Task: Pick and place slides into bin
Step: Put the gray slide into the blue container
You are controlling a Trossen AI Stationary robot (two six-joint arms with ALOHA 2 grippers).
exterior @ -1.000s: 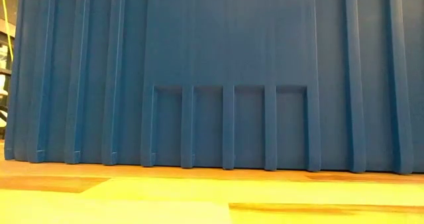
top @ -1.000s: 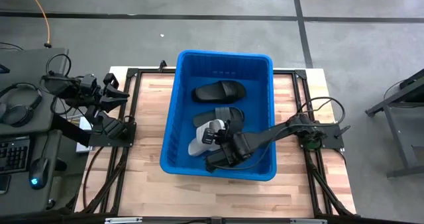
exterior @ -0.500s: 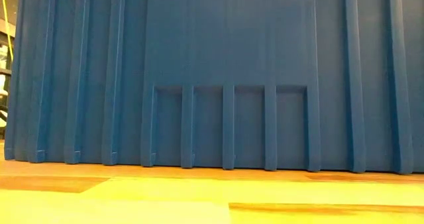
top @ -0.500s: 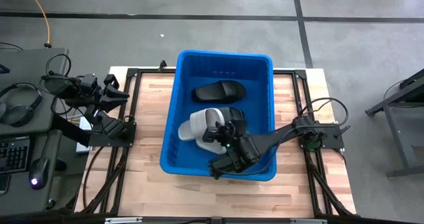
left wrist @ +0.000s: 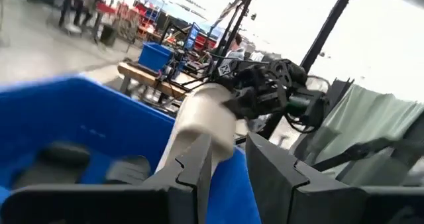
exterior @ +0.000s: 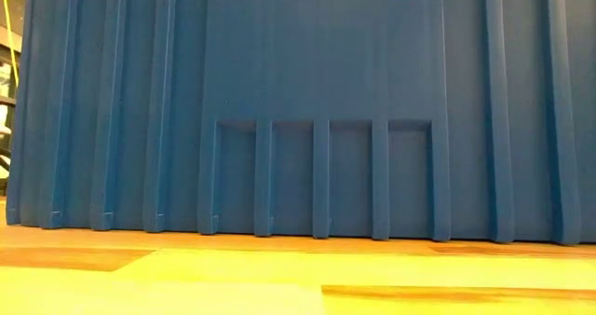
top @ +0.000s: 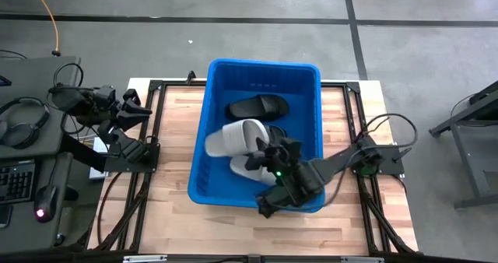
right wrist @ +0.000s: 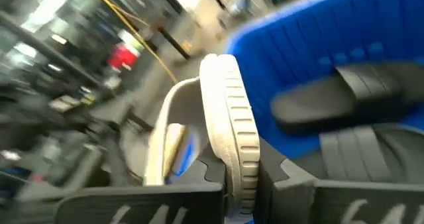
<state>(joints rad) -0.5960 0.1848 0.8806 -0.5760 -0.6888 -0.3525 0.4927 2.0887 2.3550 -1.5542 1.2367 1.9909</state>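
Overhead, a blue bin (top: 208, 170) sits mid-desk (top: 175, 131). The right gripper (top: 268, 156), at five o'clock inside it, has its fingers clamped on a white slide (top: 233, 137), held edge-up above two black slides (top: 258, 106), likely so it clears them before release. The left gripper (top: 140, 111) waits at nine o'clock, fingers slightly apart and empty.

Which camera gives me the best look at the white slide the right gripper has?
The right wrist view: the white slide stands on edge between the right gripper's fingers, sole tread plain. The high view shows it whole over the bin; the left wrist view shows it from afar, the low view only bin wall.
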